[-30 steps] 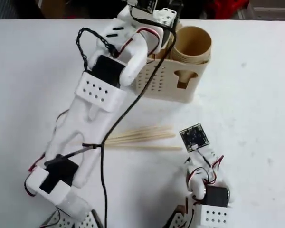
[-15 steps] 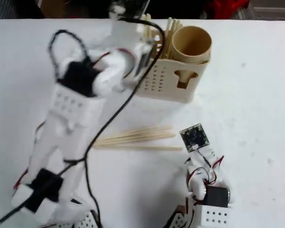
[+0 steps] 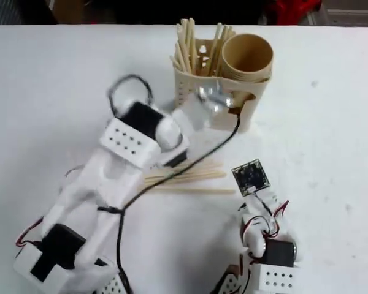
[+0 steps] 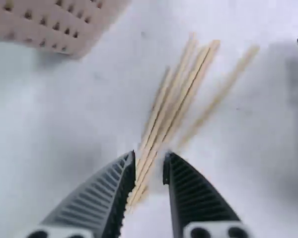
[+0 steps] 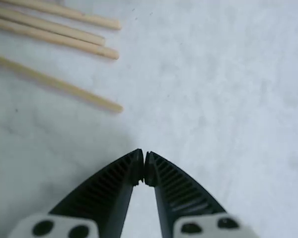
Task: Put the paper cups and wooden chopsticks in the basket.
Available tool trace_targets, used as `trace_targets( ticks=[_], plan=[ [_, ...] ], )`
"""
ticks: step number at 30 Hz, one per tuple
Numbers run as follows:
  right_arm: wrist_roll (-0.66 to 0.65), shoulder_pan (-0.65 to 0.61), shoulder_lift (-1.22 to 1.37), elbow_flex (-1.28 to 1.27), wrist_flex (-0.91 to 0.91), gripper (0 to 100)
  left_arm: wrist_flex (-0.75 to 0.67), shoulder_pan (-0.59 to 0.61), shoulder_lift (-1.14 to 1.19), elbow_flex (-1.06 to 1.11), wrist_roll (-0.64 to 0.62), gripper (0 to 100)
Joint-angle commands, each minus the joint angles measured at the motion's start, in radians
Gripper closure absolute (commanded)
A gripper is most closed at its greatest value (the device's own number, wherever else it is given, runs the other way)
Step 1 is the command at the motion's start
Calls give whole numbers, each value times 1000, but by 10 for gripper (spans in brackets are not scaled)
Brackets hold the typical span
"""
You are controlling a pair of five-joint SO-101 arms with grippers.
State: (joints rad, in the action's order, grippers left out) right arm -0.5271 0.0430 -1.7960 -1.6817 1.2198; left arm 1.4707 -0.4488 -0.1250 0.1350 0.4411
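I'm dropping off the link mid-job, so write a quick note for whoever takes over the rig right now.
Left tool: open, straddling the near ends of the loose chopsticks, not clamped on them.
Right tool: shut, empty, over the table beside the chopstick tips.
Done: the paper cups sit in the basket, with the standing chopsticks next to them.
Left: the loose chopsticks on the table in front of the basket.

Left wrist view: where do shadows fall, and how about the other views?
Left wrist view: soft grey shadow on the table beside the basket and beside the chopsticks. Right wrist view: faint shadow along the chopsticks, darker near the right gripper. High view: even light, weak shadows.
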Motion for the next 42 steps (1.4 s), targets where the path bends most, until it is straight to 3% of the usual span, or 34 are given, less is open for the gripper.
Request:
trace_targets(
  ticks=[1,5,11,25,34,38,42],
  plan=[
    [-12,7,-7,-8,7,981,-333,-5,-24,285,95,883],
    [-12,7,-7,-8,7,981,-466,13,-22,399,133,858],
    [-12,7,-7,-8,7,981,-535,33,122,397,172,839],
    [-12,7,-7,-8,7,981,-463,140,452,106,173,839],
    [-12,5,-7,-8,7,981,-299,119,363,61,172,839],
    [-12,5,-7,-8,7,981,-299,101,174,230,180,839],
    [-12,4,-7,-8,7,981,-385,76,-7,446,183,839]
  ],
)
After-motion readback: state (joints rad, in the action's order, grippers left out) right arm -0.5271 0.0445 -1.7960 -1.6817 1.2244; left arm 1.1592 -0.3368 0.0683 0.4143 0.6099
